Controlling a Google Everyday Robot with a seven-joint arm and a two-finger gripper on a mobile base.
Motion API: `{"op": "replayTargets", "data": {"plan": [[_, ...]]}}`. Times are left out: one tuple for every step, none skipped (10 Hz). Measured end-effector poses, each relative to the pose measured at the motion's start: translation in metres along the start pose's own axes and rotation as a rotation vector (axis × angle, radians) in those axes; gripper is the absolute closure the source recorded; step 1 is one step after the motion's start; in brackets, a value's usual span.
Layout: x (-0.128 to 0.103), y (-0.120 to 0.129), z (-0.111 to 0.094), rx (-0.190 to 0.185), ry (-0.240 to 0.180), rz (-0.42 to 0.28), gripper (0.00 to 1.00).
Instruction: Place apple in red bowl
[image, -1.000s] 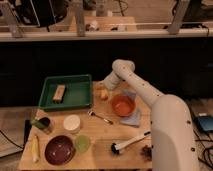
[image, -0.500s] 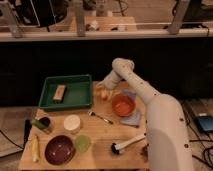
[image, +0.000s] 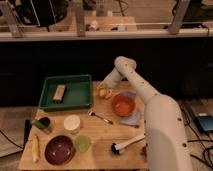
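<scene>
The apple is a small yellow-orange fruit lying on the wooden table, between the green tray and the orange-red bowl. The bowl sits on a blue cloth to the right of the apple and holds nothing I can see. My gripper hangs at the end of the white arm, right at the apple's top and far side, low over the table. The arm reaches in from the right, over the far edge of the bowl.
A green tray holding a small block lies left of the apple. Nearer the front are a spoon, white cup, green cup, maroon bowl, dark can, corn cob and brush.
The arm has shifted slightly and the gripper has closed on the apple. The apple and the bowls stay where they were.
</scene>
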Motion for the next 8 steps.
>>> {"op": "replayTargets", "data": {"plan": [[-0.001,0.0,-0.002,-0.006,-0.009,-0.016,1.0],[-0.002,-0.001,-0.003,-0.013,-0.015,-0.032,1.0],[-0.002,-0.004,-0.007,-0.015,-0.018,-0.051,1.0],[-0.003,-0.004,-0.008,-0.016,-0.02,-0.057,1.0],[-0.002,-0.009,-0.023,-0.029,-0.025,-0.104,1.0],[-0.001,-0.011,-0.029,-0.033,-0.025,-0.119,1.0],[-0.002,-0.012,-0.032,-0.037,-0.021,-0.127,1.0],[-0.002,-0.014,-0.04,-0.038,-0.01,-0.133,1.0]]}}
